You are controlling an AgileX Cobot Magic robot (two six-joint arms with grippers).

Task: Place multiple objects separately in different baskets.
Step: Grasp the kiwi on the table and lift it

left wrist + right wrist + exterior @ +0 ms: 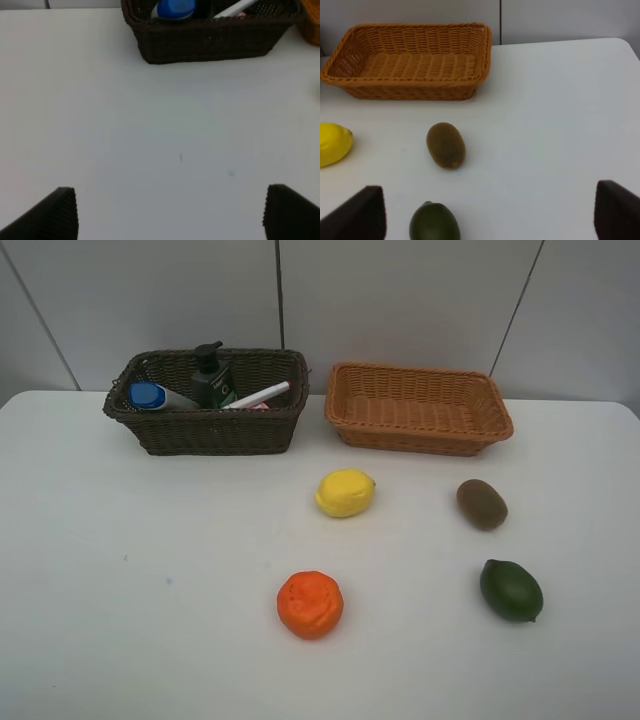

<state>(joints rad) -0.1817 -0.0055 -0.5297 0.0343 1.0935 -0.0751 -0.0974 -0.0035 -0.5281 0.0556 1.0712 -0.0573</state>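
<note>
The dark brown basket at the back left holds the blue-capped spray bottle, the dark green pump bottle and the white marker. The small pink bottle is hidden. The orange-tan basket at the back right is empty. The lemon, orange, kiwi and lime lie on the table. My left gripper is open and empty in front of the dark basket. My right gripper is open and empty near the lime and kiwi.
The white table meets a grey panelled wall behind the baskets. Neither arm shows in the exterior high view. In the right wrist view, the lemon lies in front of the orange-tan basket.
</note>
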